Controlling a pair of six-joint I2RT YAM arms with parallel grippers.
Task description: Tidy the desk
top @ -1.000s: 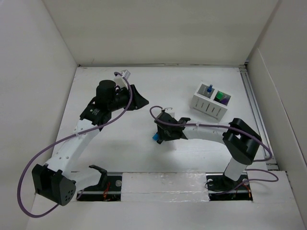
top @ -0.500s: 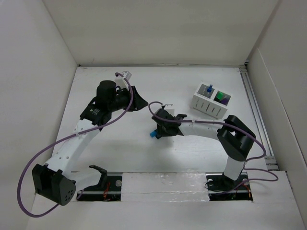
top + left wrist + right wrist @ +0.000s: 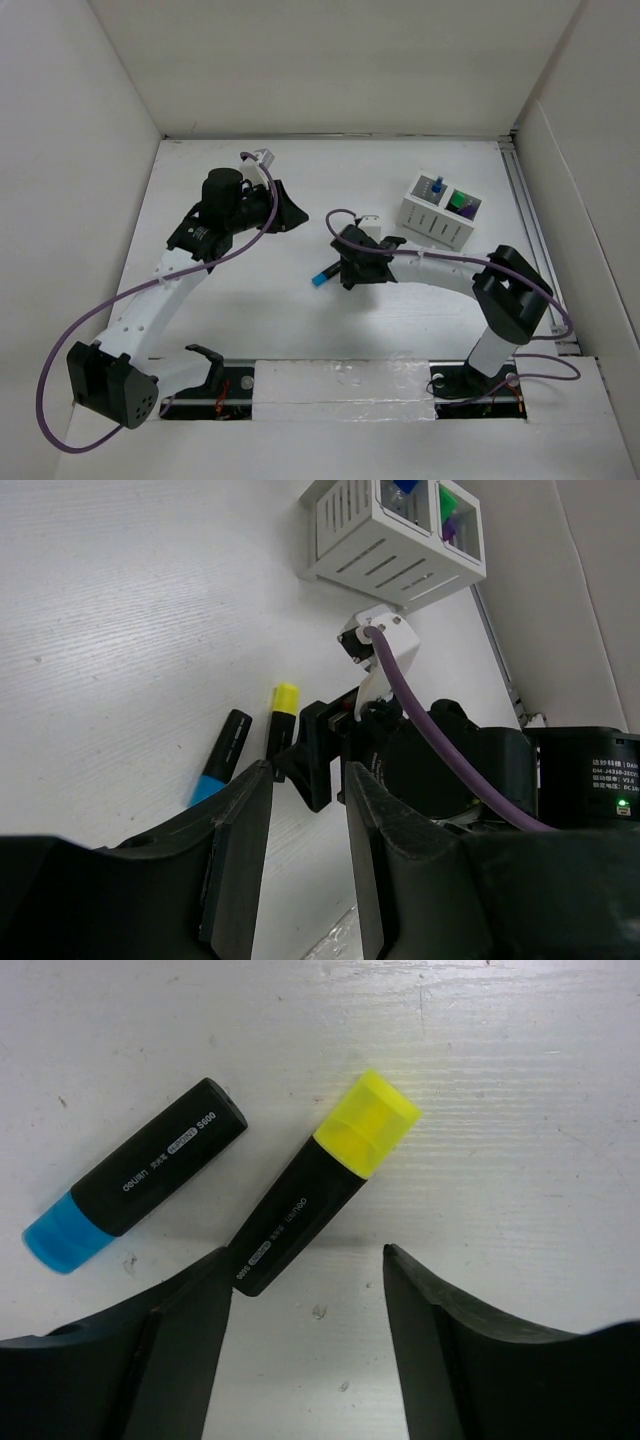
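Right gripper (image 3: 305, 1260) hung wide open right above the yellow-capped highlighter (image 3: 320, 1185), one finger either side of its black end, gripping nothing. Blue-capped highlighter (image 3: 140, 1190) lay just beside it. Both lay flat on the desk (image 3: 260, 300), which stretched under both arms. Left gripper (image 3: 306, 772) was partly open and empty. White organiser box (image 3: 440, 212) sat far right.

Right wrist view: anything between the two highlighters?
No. Only bare desk separates the blue-capped highlighter from the yellow-capped highlighter; the right wrist view shows it.
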